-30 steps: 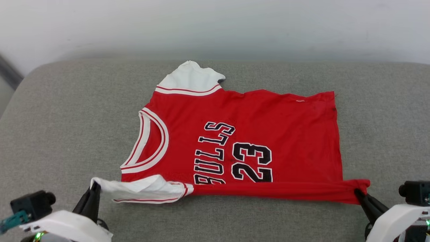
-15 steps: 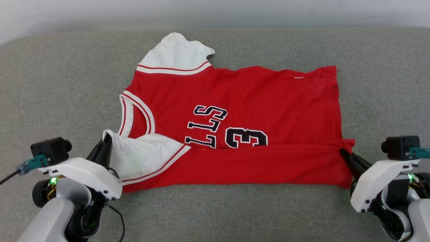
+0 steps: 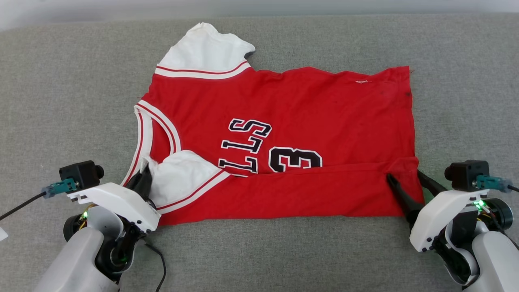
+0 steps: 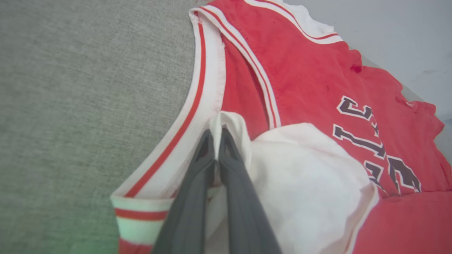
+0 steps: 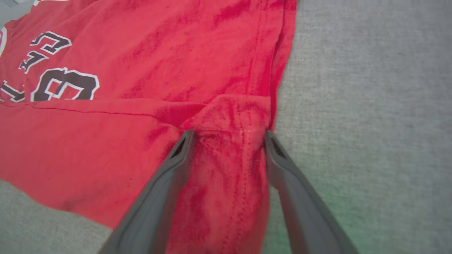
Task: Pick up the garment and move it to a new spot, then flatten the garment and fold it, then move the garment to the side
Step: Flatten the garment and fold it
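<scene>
Red jersey point(image 3: 284, 109) is lying on the grey fabric surface point(image 3: 61, 101), near edge folded over; limp and light, it is wanting corner grips. Right gripper point(image 3: 404, 174) is gaping astride the hem point(image 5: 229, 116). The left gripper point(image 3: 144, 178), fingers almost together at the sleeve point(image 4: 300, 176), is showing no certain hold.

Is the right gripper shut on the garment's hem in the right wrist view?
No, the right gripper stands open, its fingers spread either side of the garment's red corner.

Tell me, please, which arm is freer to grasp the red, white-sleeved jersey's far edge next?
Probably right: the right gripper stands open at the hem of the jersey, while the left gripper pinches a white sleeve.
</scene>
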### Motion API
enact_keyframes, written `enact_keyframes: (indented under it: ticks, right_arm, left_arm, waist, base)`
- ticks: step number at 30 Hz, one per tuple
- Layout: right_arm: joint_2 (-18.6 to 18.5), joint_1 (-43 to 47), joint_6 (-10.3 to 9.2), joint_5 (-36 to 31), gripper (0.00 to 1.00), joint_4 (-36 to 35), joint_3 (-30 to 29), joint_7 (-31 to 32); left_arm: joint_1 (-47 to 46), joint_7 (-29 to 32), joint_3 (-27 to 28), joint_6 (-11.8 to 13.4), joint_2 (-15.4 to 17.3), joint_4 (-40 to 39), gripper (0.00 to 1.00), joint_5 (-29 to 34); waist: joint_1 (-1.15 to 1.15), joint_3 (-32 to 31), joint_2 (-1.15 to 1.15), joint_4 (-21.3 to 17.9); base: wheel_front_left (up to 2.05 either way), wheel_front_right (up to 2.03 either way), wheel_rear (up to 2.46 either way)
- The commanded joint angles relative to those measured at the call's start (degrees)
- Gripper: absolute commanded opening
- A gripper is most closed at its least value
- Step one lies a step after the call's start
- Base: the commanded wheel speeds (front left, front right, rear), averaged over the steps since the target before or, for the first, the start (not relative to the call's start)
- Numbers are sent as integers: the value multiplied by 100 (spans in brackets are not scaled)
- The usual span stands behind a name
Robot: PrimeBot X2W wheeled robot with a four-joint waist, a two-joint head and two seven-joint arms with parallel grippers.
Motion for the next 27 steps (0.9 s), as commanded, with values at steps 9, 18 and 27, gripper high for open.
enact_keyframes:
  ticks: [9, 18, 27]
  right_arm:
    - [-69, 316, -8, -324, 100, -562, -126, -1174]
    - [311, 752, -8, -655, 100, -1555, -611, -1546]
    - [597, 1102, -8, -908, 100, -2256, -850, -1465]
  left_arm:
    - [-62, 83, 116, -154, 234, 158, 100, -120]
    - [56, 1259, -4, -93, 1126, -565, 100, -214]
    - [511, 2871, -184, 278, 2048, -1536, 100, -589]
  waist:
    - [-1, -371, 0, -125]
    - [-1, -674, 0, -360]
    - [-1, -535, 0, -599]
  base:
    - [0, 0, 0]
    - [0, 0, 0]
    - [0, 0, 0]
